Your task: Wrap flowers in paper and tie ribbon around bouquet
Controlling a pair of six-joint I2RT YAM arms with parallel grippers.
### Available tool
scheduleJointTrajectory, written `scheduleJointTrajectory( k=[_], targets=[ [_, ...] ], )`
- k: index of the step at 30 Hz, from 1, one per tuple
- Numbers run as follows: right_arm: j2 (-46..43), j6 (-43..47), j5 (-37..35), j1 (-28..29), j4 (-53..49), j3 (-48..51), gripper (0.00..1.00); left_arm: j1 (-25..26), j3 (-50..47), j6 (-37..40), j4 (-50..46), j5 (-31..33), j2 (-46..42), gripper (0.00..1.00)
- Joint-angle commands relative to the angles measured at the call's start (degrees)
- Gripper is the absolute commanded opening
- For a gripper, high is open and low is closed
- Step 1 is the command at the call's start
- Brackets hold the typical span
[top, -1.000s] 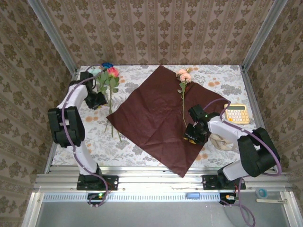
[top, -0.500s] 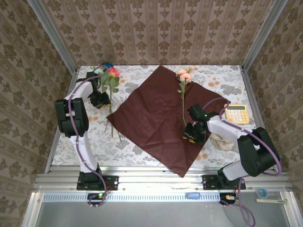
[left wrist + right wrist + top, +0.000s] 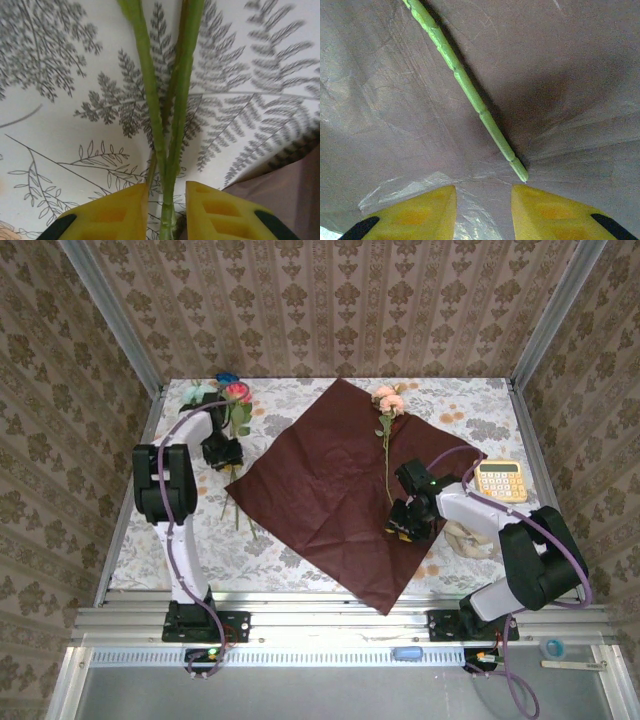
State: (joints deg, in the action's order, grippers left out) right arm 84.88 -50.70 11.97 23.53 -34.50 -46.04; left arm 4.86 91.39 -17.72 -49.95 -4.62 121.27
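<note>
The dark red paper (image 3: 320, 490) lies flat as a diamond mid-table. One peach-headed flower (image 3: 389, 400) rests on it, its stem (image 3: 465, 85) ending just ahead of my right gripper (image 3: 410, 521), which stands open low over the paper (image 3: 560, 75) with nothing between its fingers. The other flowers (image 3: 232, 395) lie left of the paper on the cloth. My left gripper (image 3: 222, 452) straddles their green stems (image 3: 180, 100), jaws narrow but with a gap still showing beside the stems. A beige bundle, probably the ribbon (image 3: 470, 538), lies by the right arm.
A yellow calculator (image 3: 500, 480) sits at the right edge of the table. Metal rails and patterned walls close in the table on three sides. A corner of the paper (image 3: 295, 190) lies close to the right of the left gripper.
The left arm swung right, bringing its gripper over the flower stems, and its jaws narrowed a little. The right arm and the paper have not moved.
</note>
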Motion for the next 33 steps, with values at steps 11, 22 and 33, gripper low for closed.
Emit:
scheduleJointTrajectory(
  k=[11, 22, 33],
  targets=[
    [-0.1, 0.1, -1.0, 0.4, -0.9, -0.4, 0.36, 1.2, -1.3, 2.7, 0.2, 1.3, -2.5, 0.04],
    [0.5, -0.1, -0.9, 0.5, -0.3, -0.5, 0.36, 2.3, 0.2, 4.6, -2.0, 3.5, -5.7, 0.02],
    [1.0, 0.1, -0.5, 0.6, -0.3, -0.9, 0.36, 2.4, -2.4, 5.1, -2.0, 3.4, -7.3, 0.05]
  ],
)
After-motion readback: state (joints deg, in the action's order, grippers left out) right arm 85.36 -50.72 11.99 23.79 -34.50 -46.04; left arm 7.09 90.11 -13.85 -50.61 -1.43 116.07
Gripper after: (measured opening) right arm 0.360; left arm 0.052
